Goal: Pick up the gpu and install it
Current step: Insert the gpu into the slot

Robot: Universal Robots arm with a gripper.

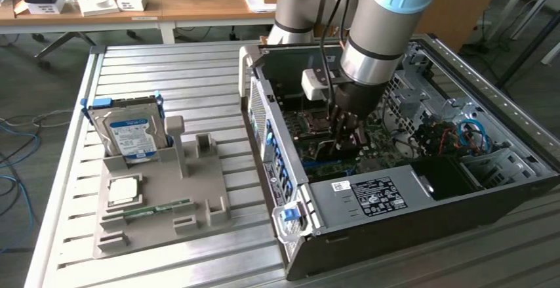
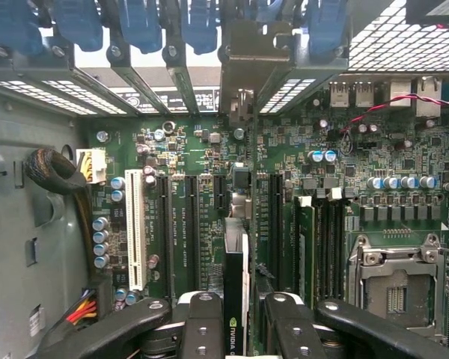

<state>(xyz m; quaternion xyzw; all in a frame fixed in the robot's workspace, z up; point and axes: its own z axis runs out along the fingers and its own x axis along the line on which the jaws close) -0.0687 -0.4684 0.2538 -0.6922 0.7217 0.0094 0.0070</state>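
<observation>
gripper (image 2: 245, 329) clamped on the gpu (image 2: 235, 277), inside the open computer case (image 1: 376, 196). card seen edge-on: very slim, near-black, nvidia logo on its edge, pale strip alongside. held upright over the motherboard (image 2: 209, 157), mid-board, between the long black expansion slots (image 2: 168, 232).

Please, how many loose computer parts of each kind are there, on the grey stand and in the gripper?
hard drive: 1
silver square chip: 1
memory stick: 1
gpu, held by the gripper: 1
total: 4
</observation>
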